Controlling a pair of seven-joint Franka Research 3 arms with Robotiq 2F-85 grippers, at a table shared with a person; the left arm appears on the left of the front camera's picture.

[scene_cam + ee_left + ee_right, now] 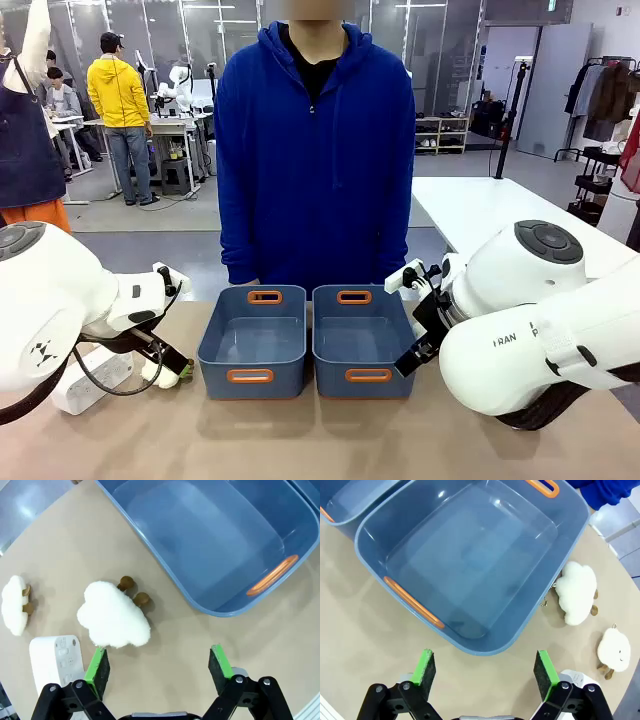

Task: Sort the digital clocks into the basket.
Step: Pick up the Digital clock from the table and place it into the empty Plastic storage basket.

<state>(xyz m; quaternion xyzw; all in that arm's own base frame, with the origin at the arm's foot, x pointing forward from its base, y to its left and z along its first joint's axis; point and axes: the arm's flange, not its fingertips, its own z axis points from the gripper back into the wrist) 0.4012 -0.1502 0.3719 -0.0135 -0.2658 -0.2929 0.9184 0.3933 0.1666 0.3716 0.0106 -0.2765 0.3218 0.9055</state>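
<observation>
Tan tabletop [65, 545]; left wrist view catches digital clock [54, 661].

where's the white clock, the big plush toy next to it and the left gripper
white clock [52, 664]: left wrist view, its pale face below the buttons
big plush toy [114, 616]: left wrist view, middle of its fluffy white body
left gripper [158, 654]: left wrist view, midway between its open green-padded fingertips

Bright, even overhead light, soft shadows, pale sheen inside the basket [470, 565], focus sharp throughout.
</observation>
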